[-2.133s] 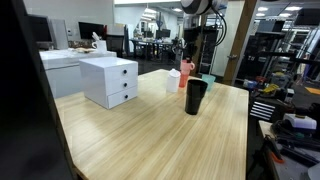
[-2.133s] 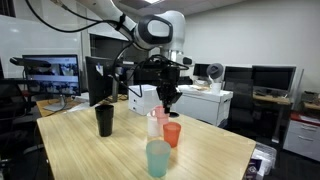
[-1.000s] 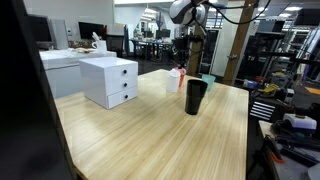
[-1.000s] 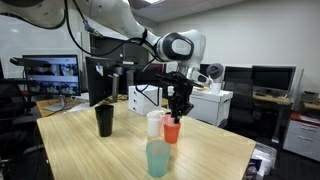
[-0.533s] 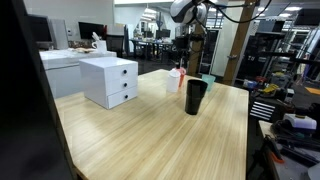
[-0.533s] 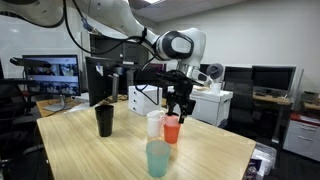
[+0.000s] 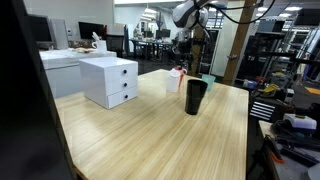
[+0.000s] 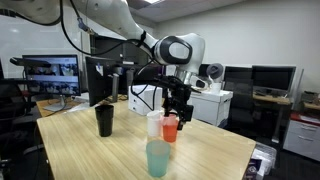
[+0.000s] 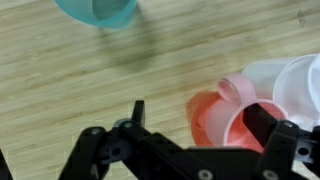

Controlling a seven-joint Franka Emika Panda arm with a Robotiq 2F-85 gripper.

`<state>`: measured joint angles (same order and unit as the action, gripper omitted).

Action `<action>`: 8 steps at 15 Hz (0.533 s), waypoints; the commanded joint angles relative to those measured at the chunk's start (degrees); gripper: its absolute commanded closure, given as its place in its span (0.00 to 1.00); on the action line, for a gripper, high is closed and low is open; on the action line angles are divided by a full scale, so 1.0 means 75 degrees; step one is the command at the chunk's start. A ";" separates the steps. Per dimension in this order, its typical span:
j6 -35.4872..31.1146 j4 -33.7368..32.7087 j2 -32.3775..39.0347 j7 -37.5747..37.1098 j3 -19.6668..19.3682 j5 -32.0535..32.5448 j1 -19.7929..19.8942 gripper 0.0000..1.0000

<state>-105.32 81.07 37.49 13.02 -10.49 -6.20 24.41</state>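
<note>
My gripper (image 8: 176, 106) hangs open just above an orange cup (image 8: 170, 129) that stands on the wooden table (image 8: 100, 155). In the wrist view the fingers (image 9: 137, 112) are spread wide, and the orange cup (image 9: 218, 120) sits below and between them, toward the right one. A white cup (image 8: 154, 123) touches the orange cup, and a pink cup stands in the orange one. A teal cup (image 8: 158, 158) stands nearer the camera and appears in the wrist view (image 9: 97, 10) at the top edge. In an exterior view the gripper (image 7: 183, 52) is over the cups behind a black cup (image 7: 195, 97).
A black cup (image 8: 104, 121) stands alone toward one end of the table. A white drawer unit (image 7: 110, 80) sits on the table's far side. Monitors, desks and shelving surround the table (image 7: 150, 130).
The gripper has opened and let go of the pink cup, which now stands in the orange cup beside the white cup. The hand has come down above it.
</note>
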 commanded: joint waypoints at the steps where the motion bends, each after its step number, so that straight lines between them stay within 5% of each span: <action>1: -0.0394 0.0563 -0.0274 -0.0001 0.0006 0.0038 -0.0012 0.00; 8: -0.1082 0.0647 -0.0214 -0.0364 0.0038 -0.0137 -0.0049 0.00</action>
<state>-111.02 83.92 37.50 12.30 -10.44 -6.21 24.32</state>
